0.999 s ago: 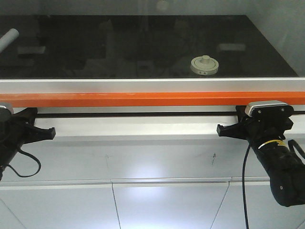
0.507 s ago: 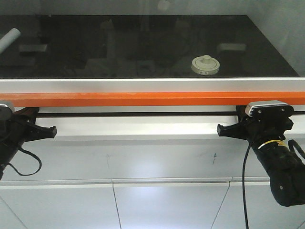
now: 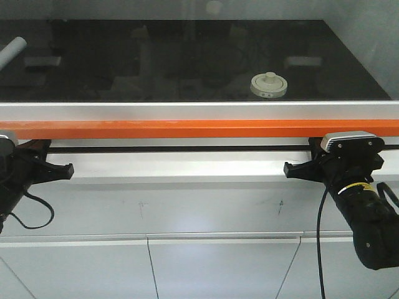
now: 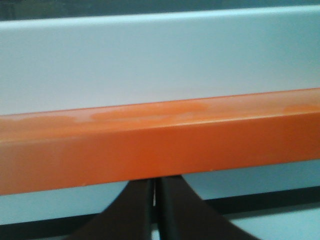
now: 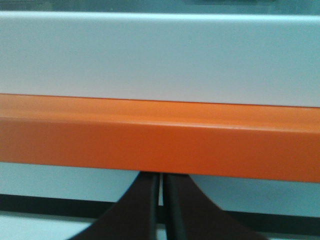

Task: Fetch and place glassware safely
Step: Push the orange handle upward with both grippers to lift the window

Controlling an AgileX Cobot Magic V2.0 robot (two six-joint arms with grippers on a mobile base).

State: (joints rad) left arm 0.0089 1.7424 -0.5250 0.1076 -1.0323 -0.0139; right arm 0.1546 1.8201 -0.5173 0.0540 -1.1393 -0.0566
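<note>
Worktop point(image 3: 156, 62): glossy black, reflective | front edge: silver trim point(image 3: 187, 111) above orange rail point(image 3: 187, 129) | below: white cabinet fronts point(image 3: 212, 268), glare patch

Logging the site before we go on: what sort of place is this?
Probably a laboratory, perhaps a fume hood: a glossy, reflective black worktop, an orange bar across its front frame, and white cabinet doors below. A round white knobbed lid sits on the worktop.
</note>
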